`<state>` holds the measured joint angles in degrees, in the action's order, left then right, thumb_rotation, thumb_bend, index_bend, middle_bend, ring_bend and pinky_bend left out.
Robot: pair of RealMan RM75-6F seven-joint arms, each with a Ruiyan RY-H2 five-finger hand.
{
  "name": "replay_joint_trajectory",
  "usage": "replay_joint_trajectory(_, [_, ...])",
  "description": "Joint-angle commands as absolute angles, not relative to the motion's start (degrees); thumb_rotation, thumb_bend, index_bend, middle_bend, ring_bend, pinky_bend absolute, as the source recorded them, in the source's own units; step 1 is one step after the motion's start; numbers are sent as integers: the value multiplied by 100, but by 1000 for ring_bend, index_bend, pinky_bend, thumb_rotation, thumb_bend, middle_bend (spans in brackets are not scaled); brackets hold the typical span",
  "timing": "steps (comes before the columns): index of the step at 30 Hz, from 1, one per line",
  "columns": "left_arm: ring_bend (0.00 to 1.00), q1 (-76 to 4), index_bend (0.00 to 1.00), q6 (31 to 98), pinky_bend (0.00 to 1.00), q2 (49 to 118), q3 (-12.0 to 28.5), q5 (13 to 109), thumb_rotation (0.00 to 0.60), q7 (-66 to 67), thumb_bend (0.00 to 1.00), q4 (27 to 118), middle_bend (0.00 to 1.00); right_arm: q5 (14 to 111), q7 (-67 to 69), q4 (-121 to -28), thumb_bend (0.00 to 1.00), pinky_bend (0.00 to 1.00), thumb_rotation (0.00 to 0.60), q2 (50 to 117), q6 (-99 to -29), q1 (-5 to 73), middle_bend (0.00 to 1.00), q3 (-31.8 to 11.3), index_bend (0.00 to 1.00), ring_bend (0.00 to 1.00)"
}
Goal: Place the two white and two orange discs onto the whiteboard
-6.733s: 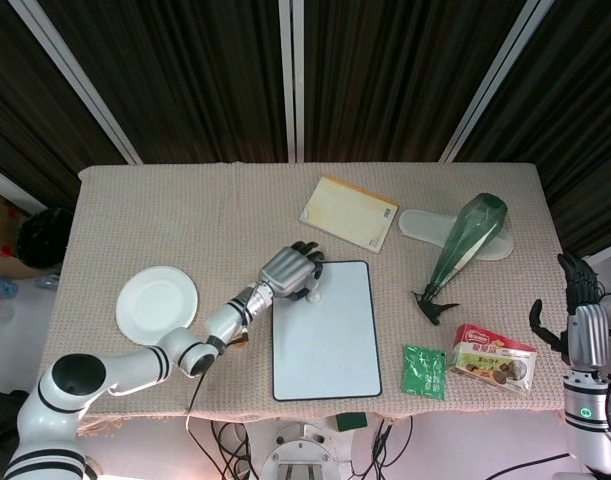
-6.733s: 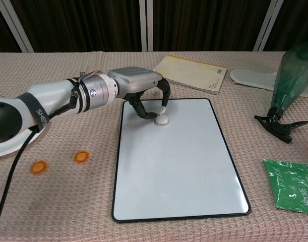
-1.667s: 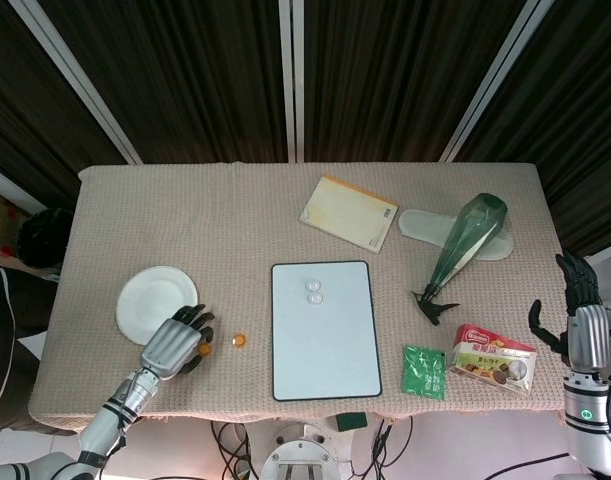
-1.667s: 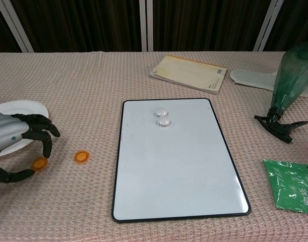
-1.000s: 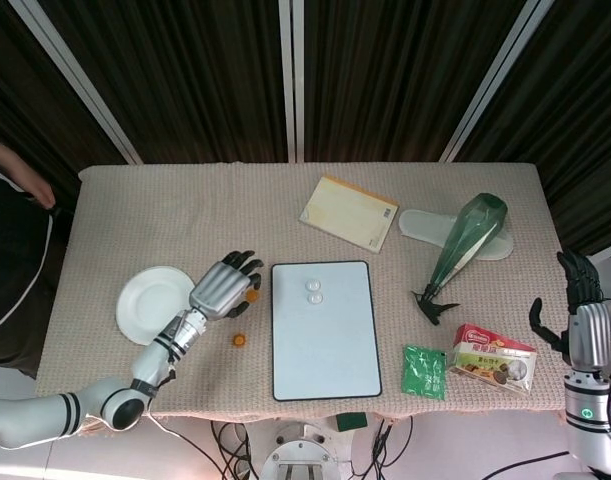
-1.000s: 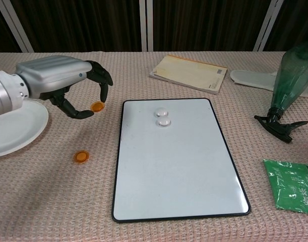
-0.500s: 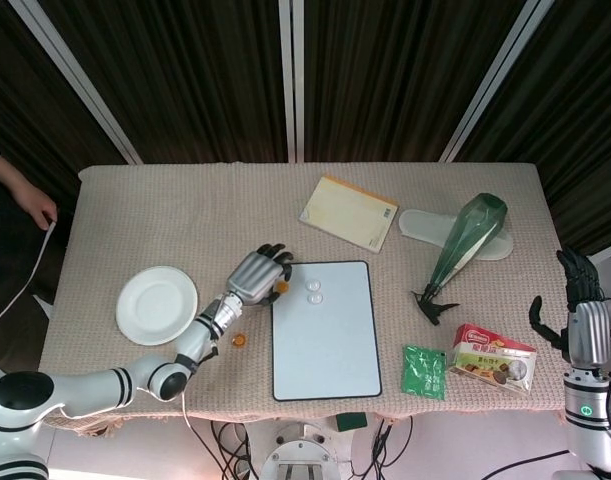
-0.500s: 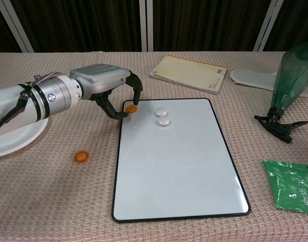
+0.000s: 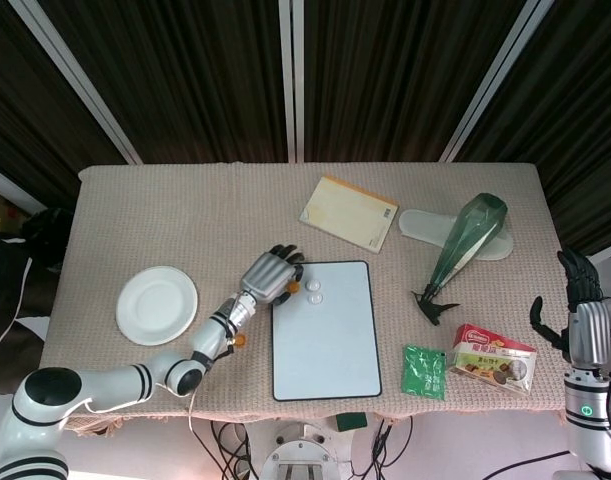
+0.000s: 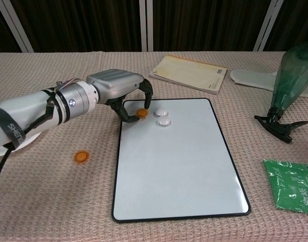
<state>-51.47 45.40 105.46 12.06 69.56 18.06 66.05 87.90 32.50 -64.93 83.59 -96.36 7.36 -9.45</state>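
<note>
now left robot hand [image 10: 124, 91], orange disc [image 10: 141, 113] pinched in curled fingertips, over whiteboard [image 10: 179, 171] corner

The head view looks steeply down from high above the table's [image 9: 135, 200] near edge, far enough off to take in the whole tabletop and dark curtains behind. The chest view sits low and close, facing across the table. Both share the whiteboard [image 9: 325, 330] [image 10: 174, 166], notebook [image 9: 349, 212] [image 10: 189, 73] and green bottle [image 9: 465, 240] [image 10: 293, 75].
</note>
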Motion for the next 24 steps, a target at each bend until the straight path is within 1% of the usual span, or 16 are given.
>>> replay_joint_trajectory(1, [94, -5176, 510, 4568, 181, 10579, 1194, 6968, 600, 1785, 333, 6542, 209, 8770, 3261, -6489, 586, 0, 600, 8346, -9637, 728, 7, -958, 81, 0])
replay_joint_trajectory(11, [94, -5208, 489, 4578, 179, 10614, 1132, 6930, 600, 1761, 332, 6407, 208, 8798, 3273, -6500, 585, 0, 600, 8329, -9670, 711, 7, -945, 81, 0])
replay_joint_trajectory(14, [94, -5207, 431, 4596, 179, 10612, 1114, 6929, 600, 1765, 332, 6399, 208, 8797, 3261, -6516, 586, 0, 600, 8317, -9680, 705, 7, -948, 82, 0])
replay_joint_trajectory(16, [94, -5208, 359, 4591, 178, 10597, 1107, 6919, 600, 1756, 333, 6422, 208, 8794, 3247, -6527, 586, 0, 600, 8308, -9678, 701, 7, -948, 82, 0])
replay_joint_trajectory(19, [94, -5206, 279, 4604, 176, 10574, 1079, 6932, 600, 1762, 333, 6447, 208, 8797, 3240, -6539, 586, 0, 600, 8304, -9680, 700, 7, -947, 81, 0])
replay_joint_trajectory(24, [94, -5183, 195, 4602, 174, 10514, 1009, 6924, 600, 1809, 333, 6550, 208, 8801, 3229, -6550, 586, 0, 600, 8311, -9661, 710, 8, -942, 82, 0])
